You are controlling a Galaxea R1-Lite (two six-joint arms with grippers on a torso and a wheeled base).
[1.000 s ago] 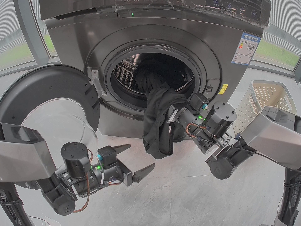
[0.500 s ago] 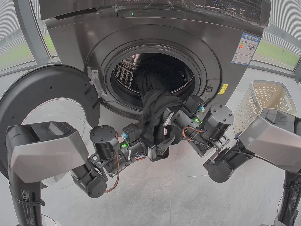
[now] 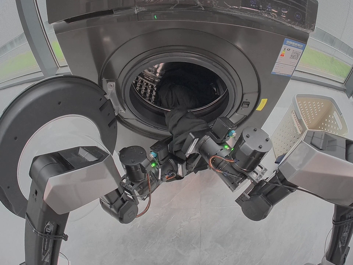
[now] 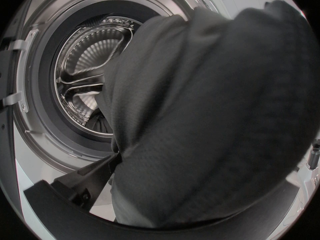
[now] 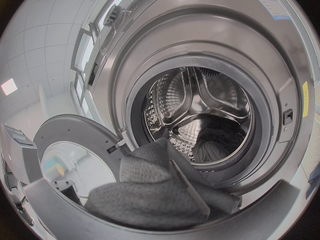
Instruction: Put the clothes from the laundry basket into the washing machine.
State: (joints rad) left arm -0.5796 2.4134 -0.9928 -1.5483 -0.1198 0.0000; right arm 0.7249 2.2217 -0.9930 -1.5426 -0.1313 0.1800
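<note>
One garment [image 3: 182,124] is draped from the drum [image 3: 146,89] lip over the left gripper [image 3: 182,165] and right gripper [image 3: 188,145]. Whether either is clamped cannot be told under the cloth. Limp and light, it is best taken at its bunched hanging end.

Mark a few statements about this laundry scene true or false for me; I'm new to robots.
The machine's door stands open. True.
The black garment is wholly inside the drum. False: it hangs out over the drum's rim.
The laundry basket stands on the robot's left. False: it is on its right.
Dark clothes already lie in the drum. True.
</note>
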